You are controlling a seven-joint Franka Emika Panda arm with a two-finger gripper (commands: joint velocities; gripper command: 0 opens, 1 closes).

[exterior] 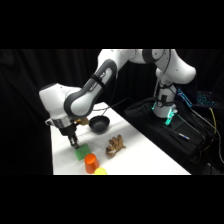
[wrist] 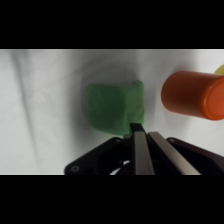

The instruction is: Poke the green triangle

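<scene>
Touching the green triangle [wrist: 114,107] at lower left, your gripper [wrist: 138,129] (fingers pressed together).
Orange cylinder [wrist: 194,95] sits just beside.

You're looking at a lab. Black curtains [exterior: 30,100] surround the white table [exterior: 145,155], with cabled gear [exterior: 172,117] beside it.

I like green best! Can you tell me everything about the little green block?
The green triangle is a small, flat, bright green block with rounded corners, looking almost square. It lies flat on the white table, close to the orange cylinder but apart from it. The claw comes down from above with its fingers together, its tip at the block's near edge.
</scene>
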